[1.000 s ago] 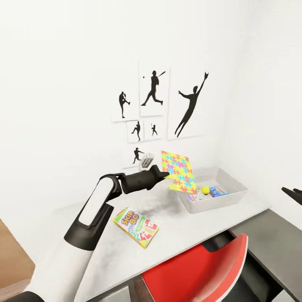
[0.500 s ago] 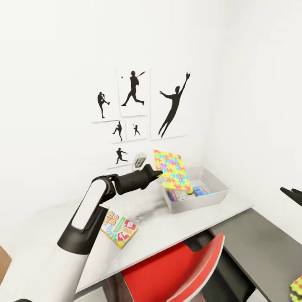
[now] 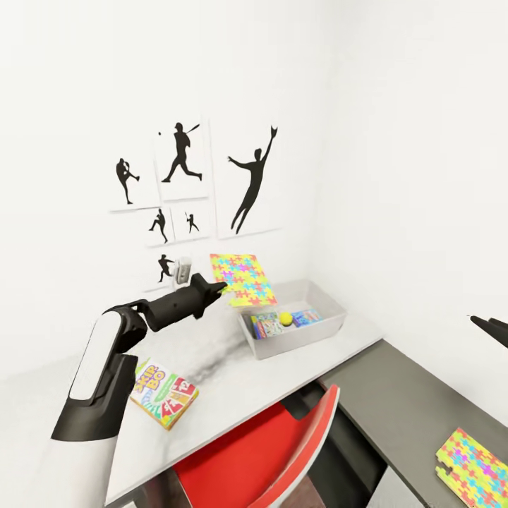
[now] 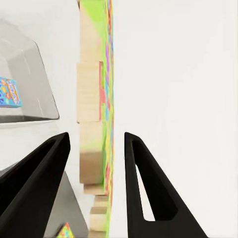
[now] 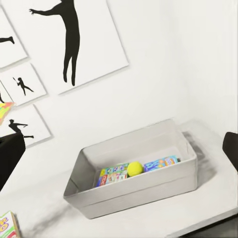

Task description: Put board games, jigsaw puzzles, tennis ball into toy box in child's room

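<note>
The camera has swung right while the left pincer [image 3: 220, 287], clamped on a puzzle [image 3: 245, 279], holds it above and just beside the box [image 3: 331, 326], ready for dropping in.

I see a red chair [image 3: 282, 451] pushed up to the front edge of the white table [image 3: 233, 367]. To the right of that table, touching it, sits a lower dark grey surface [image 3: 395, 402]. On the wall behind the table hang white posters of black baseball-player silhouettes [image 3: 250, 182], the largest one a leaping catcher, nearest the corner.
</note>
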Robot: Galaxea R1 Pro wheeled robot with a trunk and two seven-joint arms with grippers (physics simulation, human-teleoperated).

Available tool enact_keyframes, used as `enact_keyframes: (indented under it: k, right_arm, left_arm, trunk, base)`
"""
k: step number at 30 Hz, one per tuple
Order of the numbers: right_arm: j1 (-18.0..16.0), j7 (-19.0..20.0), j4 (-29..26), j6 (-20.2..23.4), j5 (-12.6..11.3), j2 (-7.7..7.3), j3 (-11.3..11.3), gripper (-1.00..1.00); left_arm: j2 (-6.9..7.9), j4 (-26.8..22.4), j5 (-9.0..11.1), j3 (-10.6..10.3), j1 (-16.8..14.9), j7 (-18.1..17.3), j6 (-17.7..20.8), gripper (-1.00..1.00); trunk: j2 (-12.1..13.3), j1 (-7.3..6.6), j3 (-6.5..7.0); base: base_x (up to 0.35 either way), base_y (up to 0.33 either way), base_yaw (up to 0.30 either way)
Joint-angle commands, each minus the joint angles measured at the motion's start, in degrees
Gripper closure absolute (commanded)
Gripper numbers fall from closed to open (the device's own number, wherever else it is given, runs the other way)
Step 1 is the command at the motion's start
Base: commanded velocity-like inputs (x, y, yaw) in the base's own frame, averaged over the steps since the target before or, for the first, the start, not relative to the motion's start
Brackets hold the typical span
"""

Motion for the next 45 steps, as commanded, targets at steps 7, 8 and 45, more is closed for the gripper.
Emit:
enact_keyframes:
  k: [7,8,45]
  right_arm:
    - [0.0,0.1,0.0,0.3,-0.1,-0.01,-0.1,-1.00]
    - [0.0,0.1,0.0,0.3,-0.1,-0.01,-0.1,-1.00]
    - [0.3,3.1,0.1,3.7,0.2,-3.22,-0.2,-1.00]
  left_arm:
    - [2.00,0.0,9.0,1.9,-2.7,13.6,0.9,1.00]
    - [2.11,0.0,9.2,2.5,-2.6,13.9,1.0,1.00]
    - [2.75,1.1,9.7,6.6,-1.4,16.7,1.1,1.00]
  trunk:
    - [-0.1,0.03,0.24]
    - [-0.1,0.03,0.29]
    - [-0.1,0.03,1.48]
  base:
    - [0.000,-0.001,-0.262]
    - [0.000,0.000,-0.262]
    - [0.000,0.000,-0.173]
